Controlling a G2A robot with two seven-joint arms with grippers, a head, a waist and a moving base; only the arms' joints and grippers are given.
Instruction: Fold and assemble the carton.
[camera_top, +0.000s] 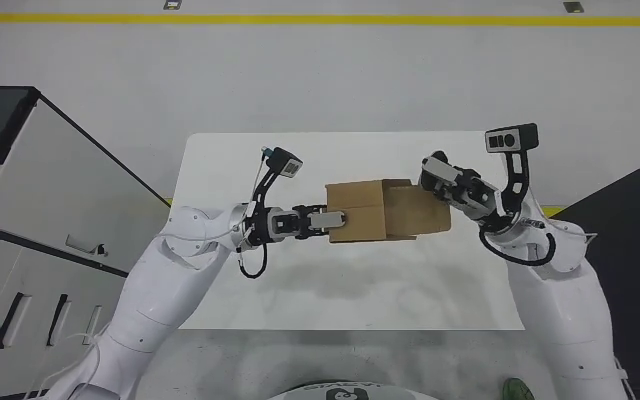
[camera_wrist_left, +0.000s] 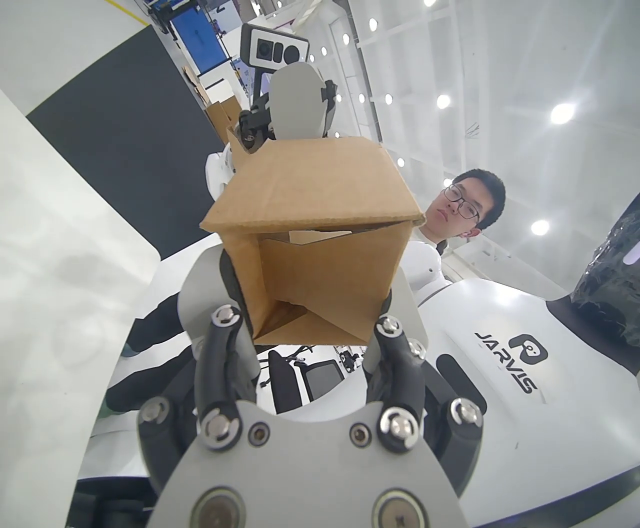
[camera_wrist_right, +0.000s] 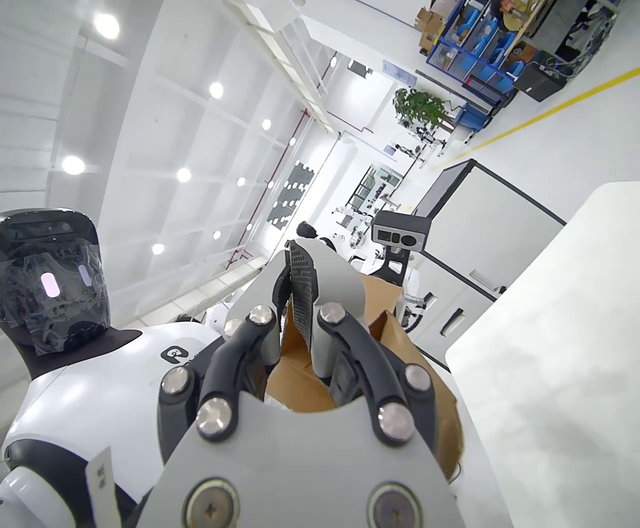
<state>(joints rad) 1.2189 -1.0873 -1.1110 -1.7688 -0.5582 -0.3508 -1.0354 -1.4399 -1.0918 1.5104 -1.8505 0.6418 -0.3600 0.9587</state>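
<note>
A brown carton is held by my left arm over the middle of the white table. My left gripper is at its left end. In the left wrist view the carton shows an open end with inner flaps folded in, and my left gripper is partly open across that end, its fingers pressing the outer walls. My right gripper is at the carton's right end, next to an open flap. In the right wrist view my right gripper is shut on nothing, next to that cardboard flap.
A grey cabinet stands off the table's left edge. A yellow floor line runs beyond the far side. Bare table surface lies in front of and behind the carton.
</note>
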